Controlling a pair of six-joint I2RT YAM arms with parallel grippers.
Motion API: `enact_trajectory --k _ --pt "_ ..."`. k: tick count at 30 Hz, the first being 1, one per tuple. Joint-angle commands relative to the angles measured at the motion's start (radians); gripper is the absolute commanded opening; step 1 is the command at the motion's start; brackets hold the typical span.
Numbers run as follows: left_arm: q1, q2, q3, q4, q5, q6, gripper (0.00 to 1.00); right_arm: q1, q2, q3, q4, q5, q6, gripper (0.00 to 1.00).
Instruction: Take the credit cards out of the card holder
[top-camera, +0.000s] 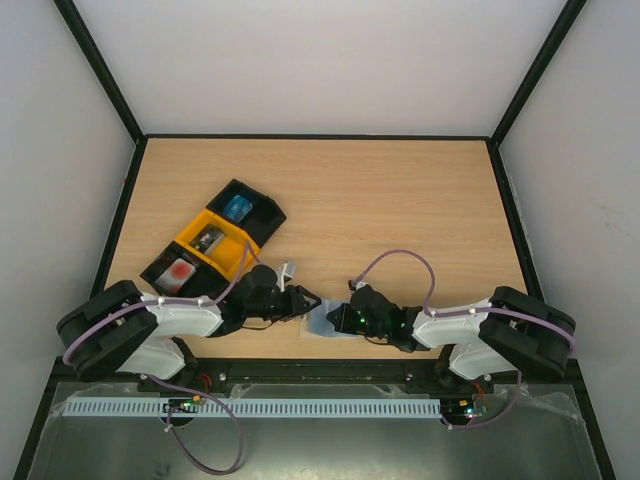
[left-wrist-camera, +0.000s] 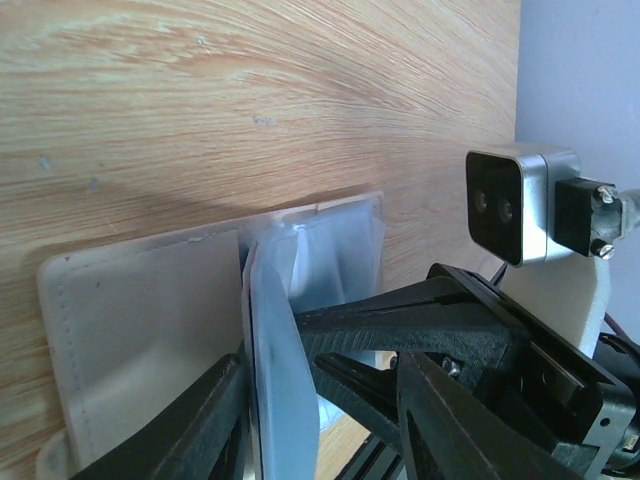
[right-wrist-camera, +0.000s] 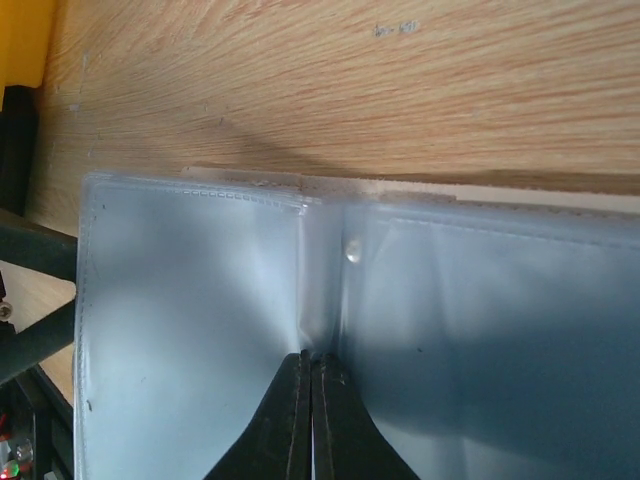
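Note:
The card holder (top-camera: 324, 324) lies near the table's front edge between my two grippers, opened like a book. In the left wrist view its pale outer panel (left-wrist-camera: 150, 320) lies flat. A pale blue flap (left-wrist-camera: 278, 390) stands upright against my left gripper's (left-wrist-camera: 325, 368) left finger, and the other finger is well apart, so this gripper is open. My right gripper (right-wrist-camera: 313, 356) is shut, its tips pressed into the inner fold of the card holder (right-wrist-camera: 190, 300). I cannot tell if it pinches a layer. One red credit card (top-camera: 181, 270) lies in a black tray compartment.
A black-and-yellow compartment tray (top-camera: 205, 247) sits at the left, close behind my left arm, and a small blue item (top-camera: 237, 207) lies in its far compartment. Black frame posts and white walls border the table. The right wrist camera (left-wrist-camera: 508, 205) shows close beside my left gripper.

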Motion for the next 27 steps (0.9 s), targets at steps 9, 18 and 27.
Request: enact_trajectory --k 9,18,27 --pt "-0.040 0.012 0.066 -0.039 -0.009 0.027 0.19 0.003 -0.030 -0.041 -0.024 0.033 -0.006 0.02" --pt "-0.040 0.012 0.060 -0.009 0.009 0.027 0.03 0.004 -0.119 -0.064 -0.002 0.045 -0.006 0.14" --pt "-0.041 0.036 0.051 0.080 0.045 -0.008 0.10 0.003 -0.113 -0.075 0.054 0.042 0.012 0.14"
